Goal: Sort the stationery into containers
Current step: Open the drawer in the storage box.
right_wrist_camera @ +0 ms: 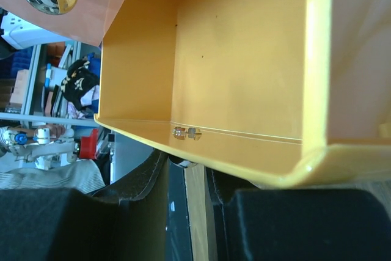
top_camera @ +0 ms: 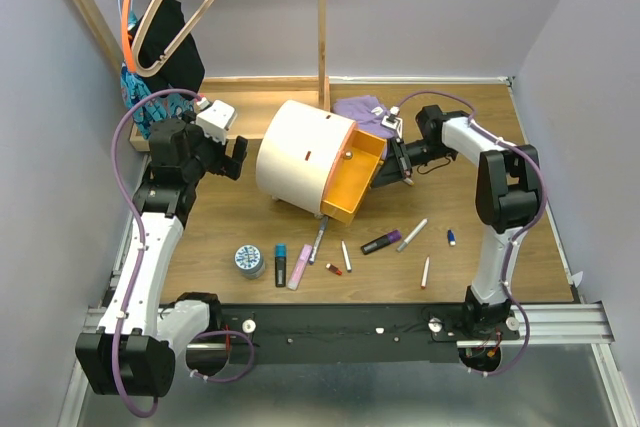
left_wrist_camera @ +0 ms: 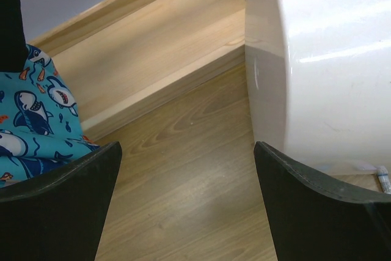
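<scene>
The orange drawer (right_wrist_camera: pixel 244 59) opens toward the right fingers (right_wrist_camera: pixel 293 224), whose grip we cannot judge; left fingers (left_wrist_camera: pixel 55 212) stand apart; white pens (top_camera: pixel 412 235) lie on the desk (top_camera: pixel 250 227), nearer the right arm (top_camera: pixel 497 187).

cream drum (top_camera: pixel 295 152), orange drawer (top_camera: pixel 356 183), purple cloth (top_camera: pixel 361 108)

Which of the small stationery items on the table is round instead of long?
The blue-grey tin, leftmost in the row, left of the black marker; the others are straight, narrow pieces.
</scene>
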Robot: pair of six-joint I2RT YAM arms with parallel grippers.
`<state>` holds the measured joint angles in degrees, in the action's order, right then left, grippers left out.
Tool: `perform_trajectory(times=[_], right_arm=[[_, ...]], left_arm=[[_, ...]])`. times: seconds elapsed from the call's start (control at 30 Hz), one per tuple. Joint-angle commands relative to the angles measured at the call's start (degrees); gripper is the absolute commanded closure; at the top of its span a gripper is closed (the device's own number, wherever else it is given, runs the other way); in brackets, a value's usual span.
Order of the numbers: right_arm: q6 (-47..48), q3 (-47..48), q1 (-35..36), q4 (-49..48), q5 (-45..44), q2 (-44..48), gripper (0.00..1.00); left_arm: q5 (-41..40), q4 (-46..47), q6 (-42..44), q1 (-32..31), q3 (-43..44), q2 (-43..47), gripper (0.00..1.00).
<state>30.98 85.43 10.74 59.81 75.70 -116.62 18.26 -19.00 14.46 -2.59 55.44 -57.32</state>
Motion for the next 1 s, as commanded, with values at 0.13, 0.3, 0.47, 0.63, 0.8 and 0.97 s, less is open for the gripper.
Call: perform_trajectory(times=[0.13, 0.3, 0.47, 0.63, 0.8, 0.97], right_arm=[[3.1, -0.4, -1.3, 3.8, -4.6, 2.4, 0.79], [2.9, 1.0, -1.3, 4.2, -4.2, 2.2, 0.8], [3.2, 1.3, -1.3, 4.6, -4.6, 1.9, 0.64], [7.9, 1.4, -1.4, 9.9, -6.5, 2.9, 0.5], [9.4, -3.5, -1.6, 10.5, -9.3, 7.2, 0.47], [21.2, -5.2, -1.6, 17.9, -13.5, 15.2, 0.48]], left_arm=[[0.8, -0.2, -0.6, 0.9, -0.6, 1.9, 0.02], [1.3, -0.1, -0.8, 1.3, -0.9, 2.6, 0.02], [1.3, 0.0, -0.9, 1.4, -1.3, 2.9, 0.02], [1.5, -0.5, -0.9, 1.6, -1.5, 3.7, 0.02], [1.3, -1.3, -0.5, 1.9, -2.5, 5.5, 0.01], [0.5, -4.4, 2.1, 2.0, -2.1, 8.3, 0.02]])
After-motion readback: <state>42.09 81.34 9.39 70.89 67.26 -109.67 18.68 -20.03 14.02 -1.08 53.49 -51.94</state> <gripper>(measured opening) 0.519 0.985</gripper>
